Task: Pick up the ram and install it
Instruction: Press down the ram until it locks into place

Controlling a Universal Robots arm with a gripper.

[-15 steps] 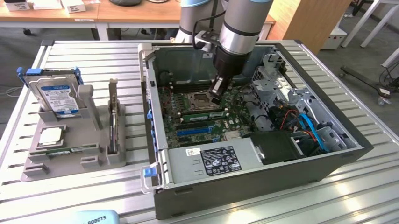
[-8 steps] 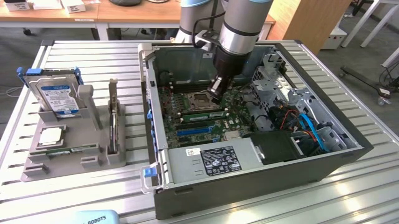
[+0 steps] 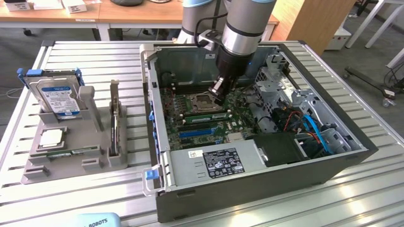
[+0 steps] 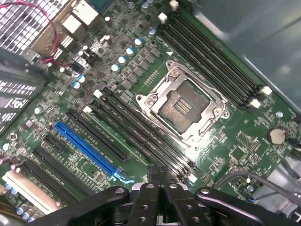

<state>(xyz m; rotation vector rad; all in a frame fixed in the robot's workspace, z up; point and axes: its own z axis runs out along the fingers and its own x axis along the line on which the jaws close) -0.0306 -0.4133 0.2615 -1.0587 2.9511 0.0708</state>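
We are seeing the gripper (image 3: pixel 219 99) with its jaws clenched tight together, grasping nothing that we can make out; in the wrist view the gripper (image 4: pixel 157 175) is showing its dark fingertips (image 4: pixel 150 174) pressed side by side at the lower middle of the frame. In the exterior view it is hanging inside the open computer case (image 3: pixel 158 161), just right of centre in the frame, its tip poised over the motherboard (image 3: pixel 189 125) right beside the processor socket (image 3: pixel 197 101); in the wrist view the socket (image 4: pixel 183 108) is sitting at the centre of the frame, with black memory slots (image 4: pixel 141 134) running diagonally between it and the fingertips, and a blue slot (image 4: pixel 84 146) lying further out towards the lower left. In the exterior view a green strip (image 3: pixel 205 115) is lying along the board just below the gripper tip; it is a memory stick sitting in a slot.

The other ram (image 3: pixel 71 152) that we are recognising plainly is lying flat in the grey holder (image 3: pixel 38 172) at the lower left of the exterior frame, well apart from the gripper and outside the case; a square silver processor chip (image 3: pixel 52 137) is resting just above it in the same holder, a hard drive (image 3: pixel 57 97) is standing upright behind, and a dark expansion card (image 3: pixel 113 123) is standing on edge at the holder's right side. Holder and case are both sitting on the slatted metal table (image 3: pixel 94 56).
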